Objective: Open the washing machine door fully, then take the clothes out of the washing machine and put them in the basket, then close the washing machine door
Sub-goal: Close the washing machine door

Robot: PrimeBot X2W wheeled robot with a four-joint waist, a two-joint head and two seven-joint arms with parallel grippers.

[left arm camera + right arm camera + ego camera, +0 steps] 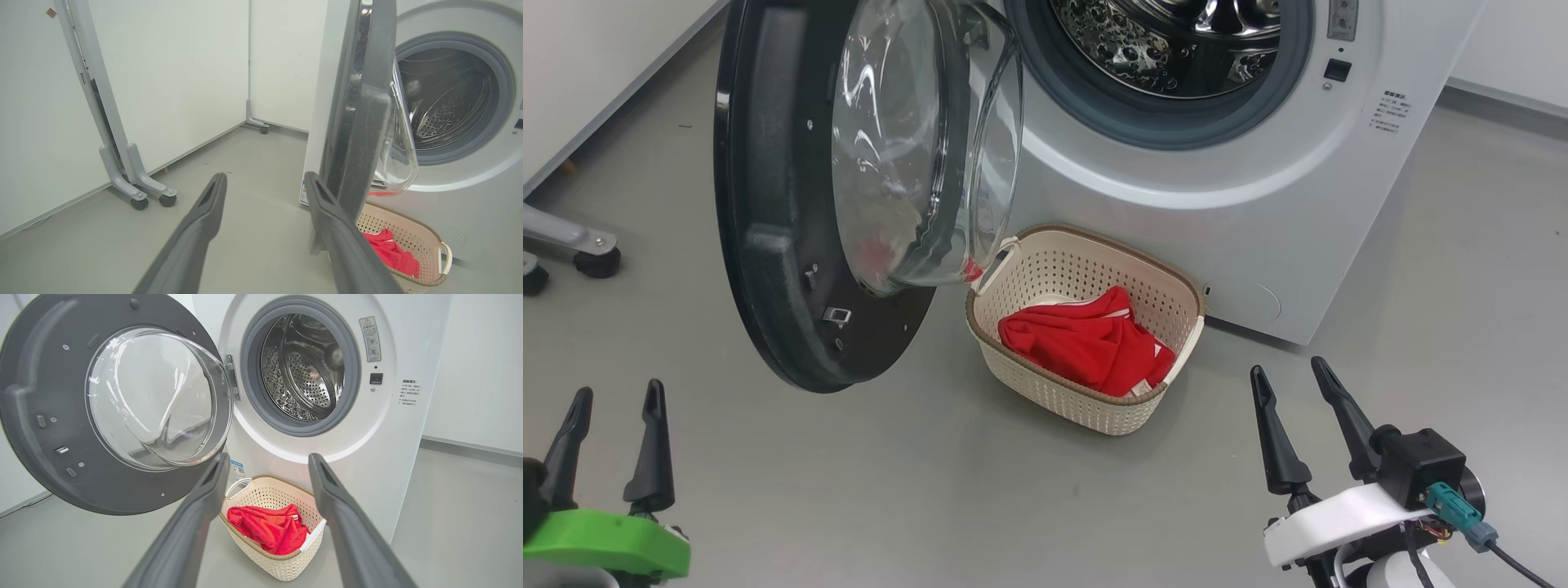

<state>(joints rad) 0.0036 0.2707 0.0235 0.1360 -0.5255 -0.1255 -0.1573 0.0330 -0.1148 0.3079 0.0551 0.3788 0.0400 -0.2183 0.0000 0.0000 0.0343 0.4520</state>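
Two grippers sit nearest, low in the head view: the left gripper (pixel 617 390) at the lower left and the right gripper (pixel 1289 367) at the lower right. Each has its dark fingers spread apart over bare floor, gripping nothing. The grey floor (pixel 931 490) runs smooth and open between them and on to the basket (pixel 1054 384), which is well apart from both.

The basket stands on the floor just in front of the washing machine (pixel 1258 204). Its long axis runs handle to handle, roughly along the machine's front but slanted a little. The clothes (pixel 1086 339) lie bunched inside it, below the rim.

The washing machine door (pixel 768 204) is swung open to the robot's left, with its grey inner face and glass bowl turned toward the right. Its lower edge hangs above the floor, and the bowl overhangs the basket's left handle. From the left wrist the door appears nearly edge-on.

Farther back, the perforated drum (pixel 1168 41) shows through the round opening. A wheeled stand foot (pixel 580 245) rests at the far left by a white wall panel (pixel 171 73).
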